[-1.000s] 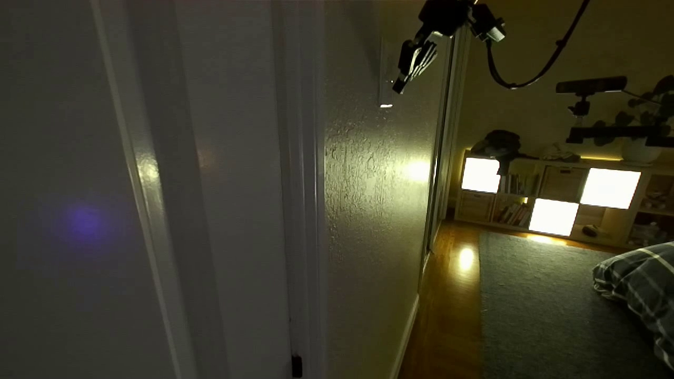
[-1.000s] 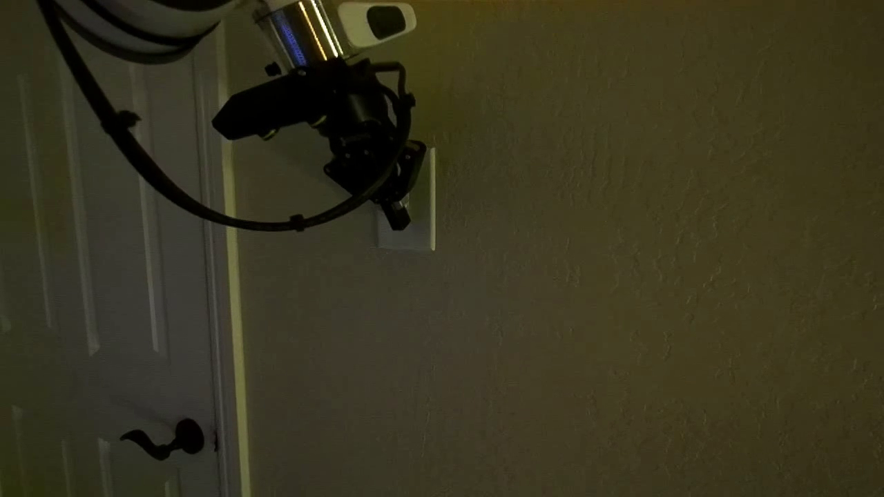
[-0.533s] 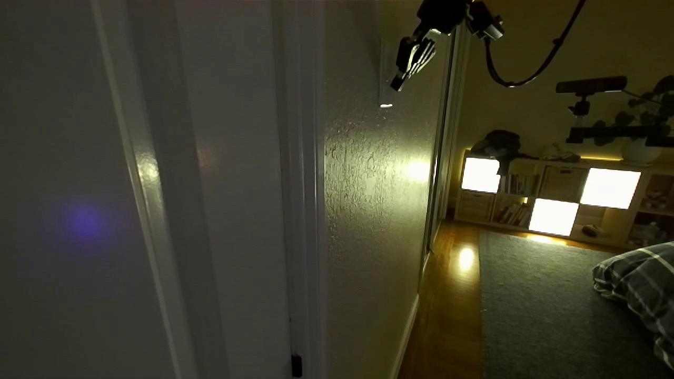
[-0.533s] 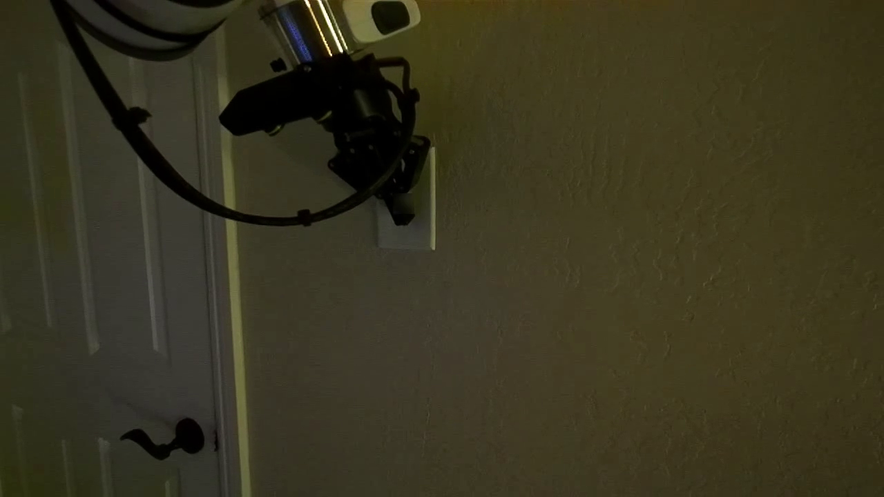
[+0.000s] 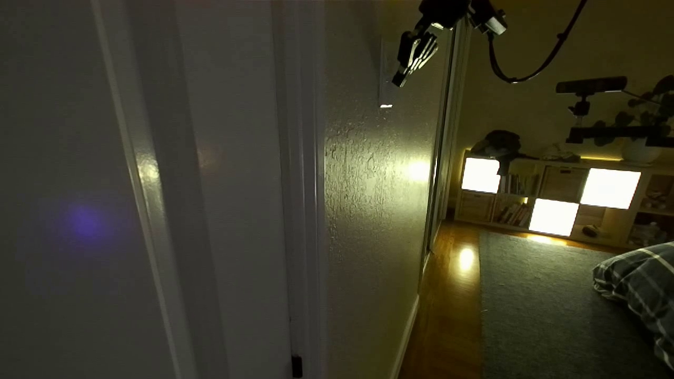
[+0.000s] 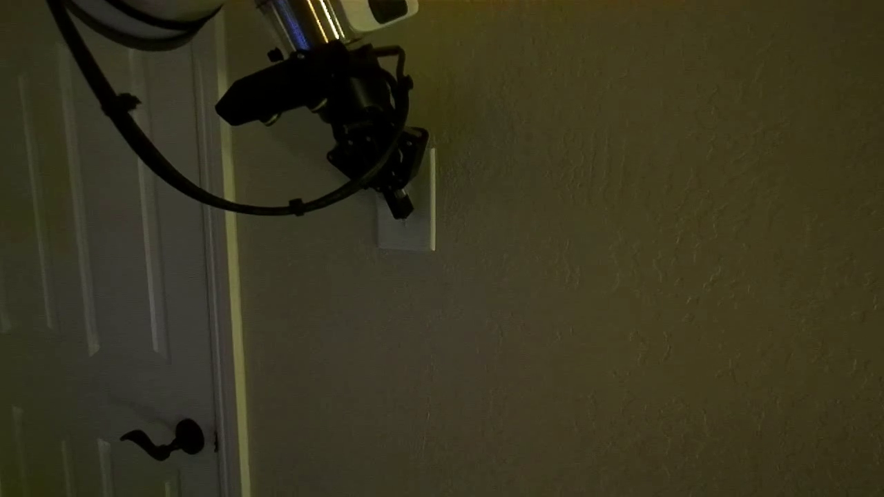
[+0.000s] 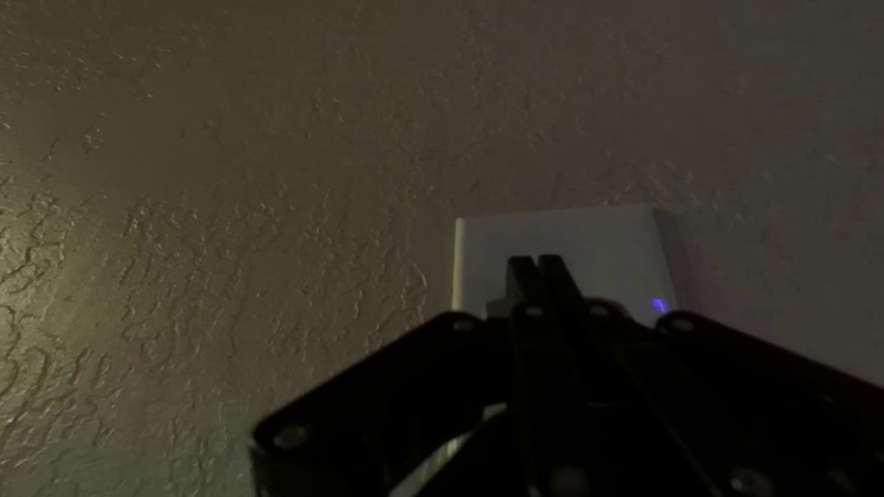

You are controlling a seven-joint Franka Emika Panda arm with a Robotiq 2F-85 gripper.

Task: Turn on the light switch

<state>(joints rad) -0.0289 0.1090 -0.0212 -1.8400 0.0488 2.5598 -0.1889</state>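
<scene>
The light switch is a white upright wall plate. In an exterior view it is a narrow pale strip (image 5: 386,96) with a bright glint at its lower edge. It also shows in an exterior view (image 6: 407,238) and in the wrist view (image 7: 594,241). My gripper (image 7: 536,261) is shut, its two fingertips side by side with nothing seen between them. In one exterior view the gripper (image 5: 398,82) (image 6: 400,210) points down in front of the plate and covers its upper and middle part. A small pale shape sits beside the fingertips in the wrist view. I cannot tell whether the tips touch the plate.
A door with a dark handle (image 6: 162,438) stands left of the plate. A black cable (image 6: 248,208) hangs from the arm. A shelf with glowing cubbies (image 5: 553,217), a rug (image 5: 532,305), a bed (image 5: 642,295) and a mounted camera (image 5: 591,85) are farther off. The room is dim.
My gripper has moved up a little along the plate, showing more of its lower part. The gripper has stayed shut. The room's lighting looks the same.
</scene>
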